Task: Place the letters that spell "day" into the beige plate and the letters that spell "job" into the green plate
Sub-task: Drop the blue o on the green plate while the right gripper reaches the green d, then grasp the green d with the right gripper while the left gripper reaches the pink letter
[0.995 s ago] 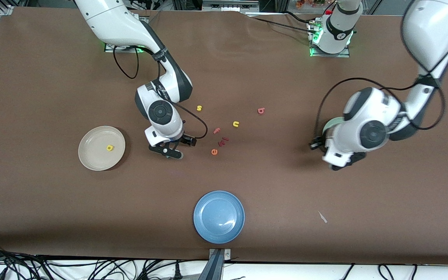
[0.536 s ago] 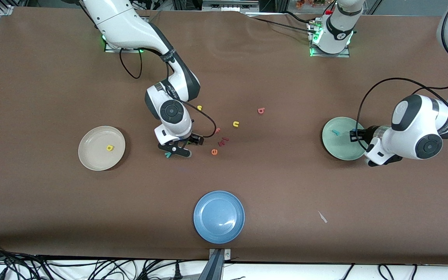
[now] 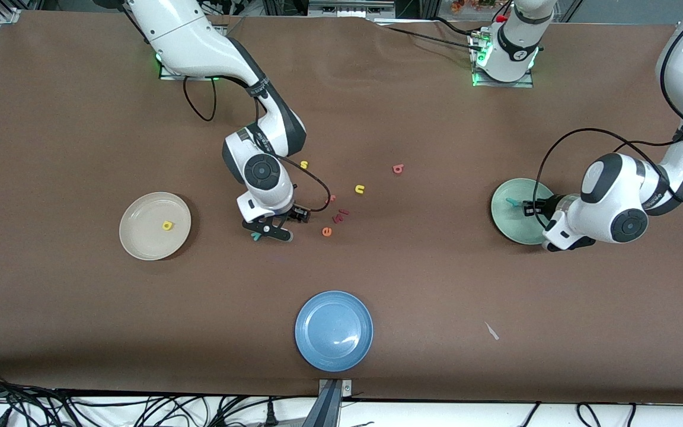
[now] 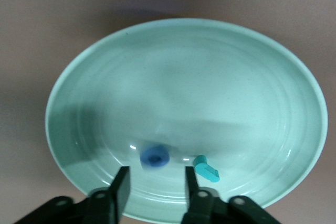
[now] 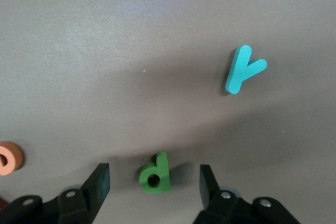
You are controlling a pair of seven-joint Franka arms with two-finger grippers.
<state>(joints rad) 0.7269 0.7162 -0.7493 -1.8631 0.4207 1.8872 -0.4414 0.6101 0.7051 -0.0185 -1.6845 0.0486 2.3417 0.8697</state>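
Hovering over the green plate (image 4: 184,114), the left gripper (image 4: 155,184) has just parted its jaws, dropping the blue "o" (image 4: 154,156) beside the teal "j" (image 4: 207,168). The right gripper (image 5: 155,187) narrows open jaws around the green letter (image 5: 155,172) on the surface; only "b" (image 3: 398,169) remains for "job".

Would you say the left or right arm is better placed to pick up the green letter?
Right: the right gripper has its open fingers on either side of the green letter. The left gripper is over the green plate.
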